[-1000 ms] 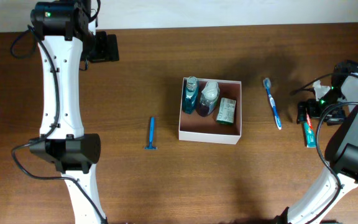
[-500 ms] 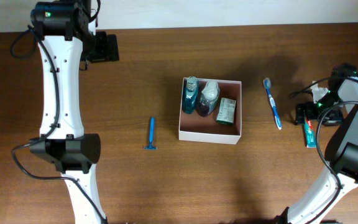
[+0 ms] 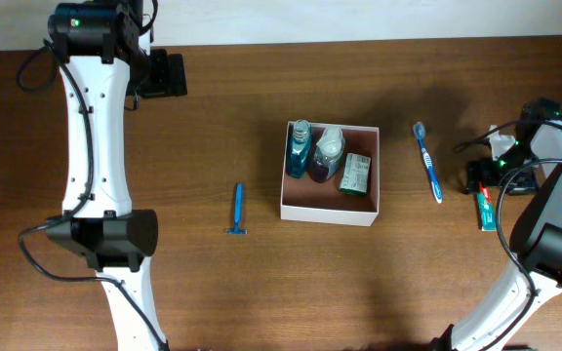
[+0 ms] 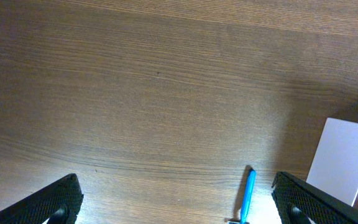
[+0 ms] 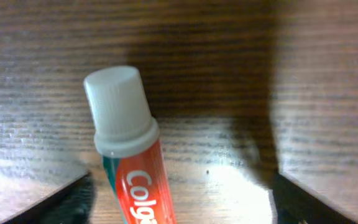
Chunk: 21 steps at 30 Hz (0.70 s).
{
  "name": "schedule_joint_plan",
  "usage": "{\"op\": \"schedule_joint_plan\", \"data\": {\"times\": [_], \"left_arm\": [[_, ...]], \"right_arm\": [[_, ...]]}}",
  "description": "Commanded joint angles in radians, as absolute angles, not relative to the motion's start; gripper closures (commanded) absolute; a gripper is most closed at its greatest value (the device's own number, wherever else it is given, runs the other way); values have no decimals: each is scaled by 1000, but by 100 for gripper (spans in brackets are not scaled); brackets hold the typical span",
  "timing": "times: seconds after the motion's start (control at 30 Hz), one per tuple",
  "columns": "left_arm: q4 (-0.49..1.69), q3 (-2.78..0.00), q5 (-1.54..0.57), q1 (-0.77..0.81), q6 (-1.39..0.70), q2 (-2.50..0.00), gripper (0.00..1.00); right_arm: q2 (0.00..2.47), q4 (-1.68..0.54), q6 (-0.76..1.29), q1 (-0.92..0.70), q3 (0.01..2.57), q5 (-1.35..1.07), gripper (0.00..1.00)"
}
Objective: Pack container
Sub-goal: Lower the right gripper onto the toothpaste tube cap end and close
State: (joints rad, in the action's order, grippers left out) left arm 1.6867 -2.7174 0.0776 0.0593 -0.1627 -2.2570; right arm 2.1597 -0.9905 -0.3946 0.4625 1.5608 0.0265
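Right gripper [image 5: 182, 200] spread astride toothpaste tube [image 5: 124, 149], not yet pinching; tube sits off-centre, may skid sideways when jaws meet.

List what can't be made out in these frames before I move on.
- Right wrist view: toothpaste tube runs off the bottom edge; its brand word is cut short.
- Same view: right gripper fingers are dark corner blurs; contact with the tube unclear.
- Left wrist view: container cut by the right edge, razor by the bottom.
- Overhead: labels inside the container too small to read.
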Motion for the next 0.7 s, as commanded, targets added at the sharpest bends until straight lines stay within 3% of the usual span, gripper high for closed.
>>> {"op": "schedule_joint_plan", "data": {"times": [0.0,0.3,0.53,0.67], "left_arm": [[1687,-2716,74,58,-171,-2246,1],[1687,-2716,74,58,-171,-2246,1],[1687,-2716,75,58,-171,-2246,1],[1687,-2716,75,58,-171,-2246,1]], "right_arm": [[2167,-990,-385,467,1541,35,30],[2167,-1007,-358,467,1541,35,71],[2166,-1016,-274,465,1542,35,87],[2166,-1044,-228,465,1564,35,89]]}}
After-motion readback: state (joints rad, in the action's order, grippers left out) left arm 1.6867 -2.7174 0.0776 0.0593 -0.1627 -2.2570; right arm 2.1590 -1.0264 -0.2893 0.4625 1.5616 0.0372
